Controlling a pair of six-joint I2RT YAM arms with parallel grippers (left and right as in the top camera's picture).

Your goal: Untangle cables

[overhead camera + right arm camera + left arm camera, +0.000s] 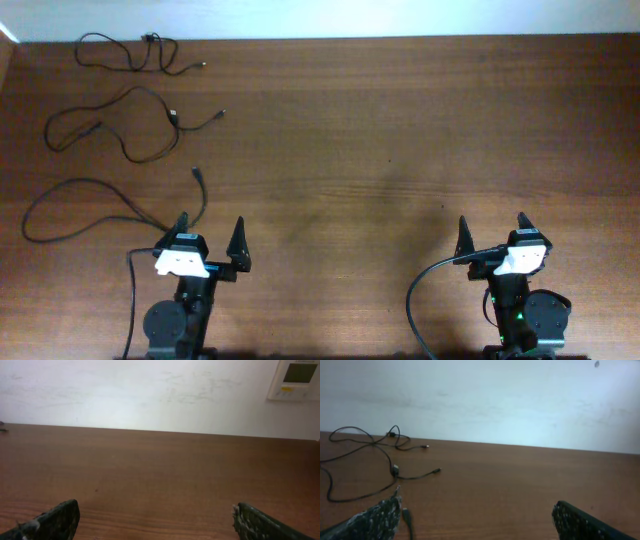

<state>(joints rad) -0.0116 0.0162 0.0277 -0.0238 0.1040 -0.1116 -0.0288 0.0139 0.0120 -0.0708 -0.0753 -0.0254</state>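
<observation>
The left gripper [210, 235] serves as the landmark: all three cables lie on the table [350, 130] ahead of it and off to its left. The nearest cable [85, 181] has one plug end just ahead of the left gripper's left finger. The middle cable [176, 116] lies farther out and the farthest cable [150, 42] is farthest of all, close to the table's back edge. From overhead each strand looks to lie apart from the others in loose waves, though the left wrist view leaves it unclear whether the two far ones touch. They look thin, limp and very light, likely to drag and whip rather than hold shape, and awkward to pinch where they lie flat on the wood. The small plug ends seem the stiffer, thicker hold. The fingers of the left gripper stand spread wide and hold nothing. The right gripper [493, 232], well to the right of the left gripper, is likewise spread and empty over bare wood. Nothing lies between the left gripper and the strands, but each arm's own thick black lead [130, 290] trails behind it, and a wall panel [297, 379] hangs far beyond
</observation>
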